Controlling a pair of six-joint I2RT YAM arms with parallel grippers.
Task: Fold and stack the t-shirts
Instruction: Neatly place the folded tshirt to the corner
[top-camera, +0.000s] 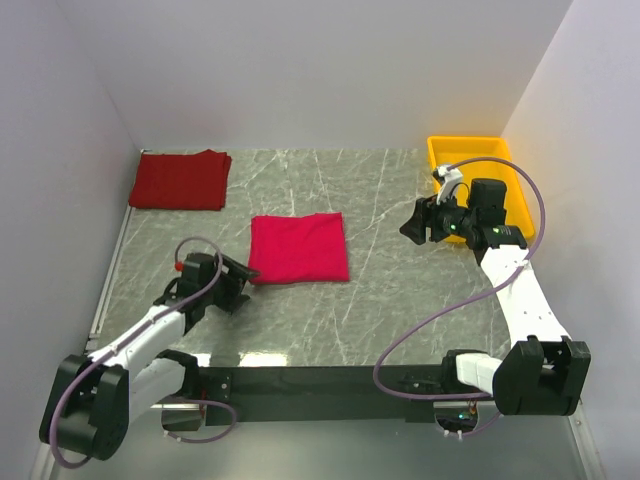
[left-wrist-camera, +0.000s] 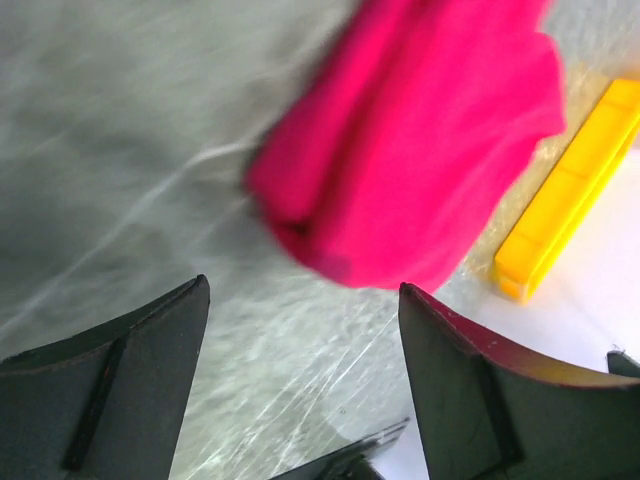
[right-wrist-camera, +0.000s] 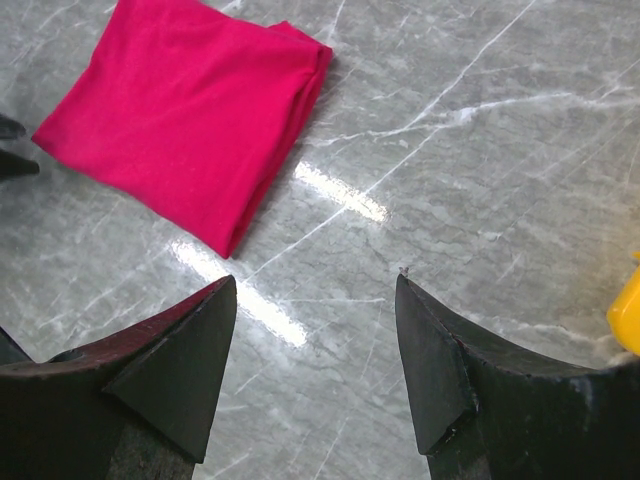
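Observation:
A bright crimson t-shirt (top-camera: 299, 248) lies folded into a rectangle in the middle of the marble table; it also shows as a blurred mass in the left wrist view (left-wrist-camera: 420, 140) and at the upper left of the right wrist view (right-wrist-camera: 190, 110). A darker red t-shirt (top-camera: 181, 180) lies folded at the far left corner. My left gripper (top-camera: 243, 277) stands open just left of the crimson shirt's near-left corner, nothing between its fingers (left-wrist-camera: 300, 290). My right gripper (top-camera: 412, 228) hangs open to the right of that shirt, empty (right-wrist-camera: 315, 285).
A yellow plastic tray (top-camera: 440, 152) stands at the far right corner, behind the right arm; its edge shows in the left wrist view (left-wrist-camera: 570, 190). White walls close the table on three sides. Bare marble (top-camera: 380, 300) lies around the crimson shirt.

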